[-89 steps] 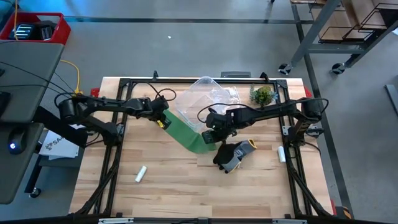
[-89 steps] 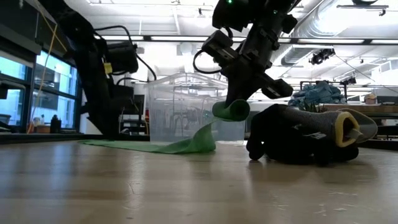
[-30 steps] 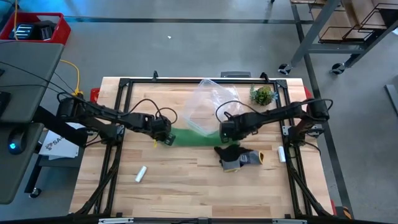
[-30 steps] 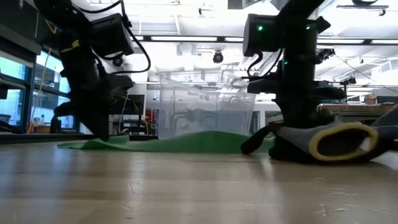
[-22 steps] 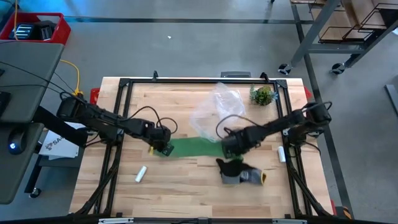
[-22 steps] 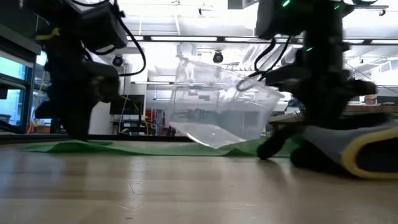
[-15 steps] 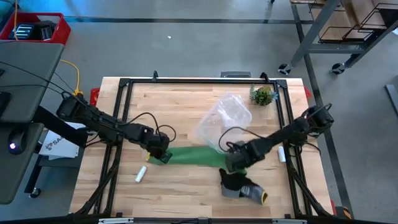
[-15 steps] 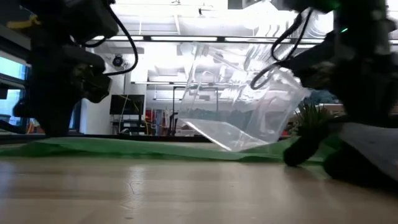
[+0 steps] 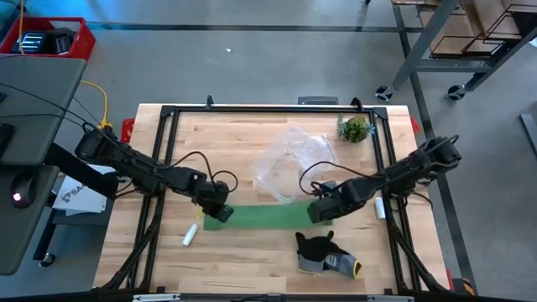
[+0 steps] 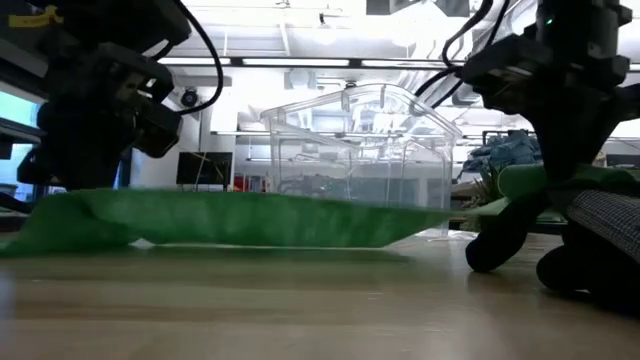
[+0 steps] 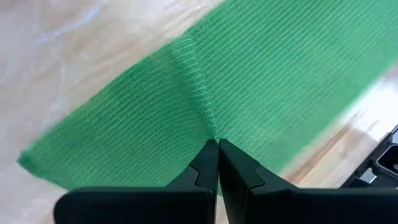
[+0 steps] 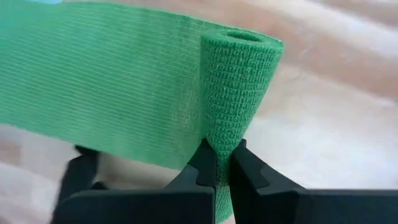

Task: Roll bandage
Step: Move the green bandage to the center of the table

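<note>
Now, bandage: green strip stretched flat across the table's middle, between the two grippers; one end wound into a small roll.
Right gripper: at the strip's roll end, fingers clamped on the roll's base.
Left gripper: at the opposite end, fingers pinched together on the fabric.
Glove: dark, on the table just beside the roll end, nearer the front edge.
Clear container: behind the strip.
White cylinder: near the left gripper.
Plant: at the far edge.
</note>
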Robot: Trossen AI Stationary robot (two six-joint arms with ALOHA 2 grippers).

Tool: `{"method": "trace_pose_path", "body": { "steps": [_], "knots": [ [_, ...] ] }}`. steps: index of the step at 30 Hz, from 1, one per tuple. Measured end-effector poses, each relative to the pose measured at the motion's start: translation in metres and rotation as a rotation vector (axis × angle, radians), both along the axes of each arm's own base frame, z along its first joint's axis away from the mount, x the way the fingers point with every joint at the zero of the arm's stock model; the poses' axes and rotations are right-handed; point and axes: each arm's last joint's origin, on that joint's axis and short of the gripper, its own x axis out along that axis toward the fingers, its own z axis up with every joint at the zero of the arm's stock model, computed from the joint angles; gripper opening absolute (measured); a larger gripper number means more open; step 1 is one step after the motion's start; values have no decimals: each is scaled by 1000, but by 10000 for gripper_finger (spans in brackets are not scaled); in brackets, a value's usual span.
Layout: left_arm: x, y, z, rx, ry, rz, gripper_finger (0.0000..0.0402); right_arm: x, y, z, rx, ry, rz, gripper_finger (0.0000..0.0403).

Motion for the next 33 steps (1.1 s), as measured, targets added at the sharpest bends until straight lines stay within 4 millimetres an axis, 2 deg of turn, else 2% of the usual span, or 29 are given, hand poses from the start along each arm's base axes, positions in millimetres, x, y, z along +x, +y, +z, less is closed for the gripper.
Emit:
{"method": "trace_pose_path", "body": {
  "steps": [7, 12, 19, 25, 33],
  "knots": [
    [-9, 3, -4, 67, 83, -19, 3, -2, -6, 0, 4, 46, 84, 1],
    [-7, 4, -4, 78, 71, -10, 3, -2, -6, 0, 6, 49, 86, 1],
    [2, 2, 5, 41, -55, 11, 3, -3, -6, 0, 14, 53, 87, 1],
    [0, 4, 10, 54, -76, 22, 3, -3, -6, 0, 20, 53, 87, 1],
    [-7, 7, 30, 136, -205, -39, 3, -3, -6, 0, 20, 54, 89, 1]
  ]
}}
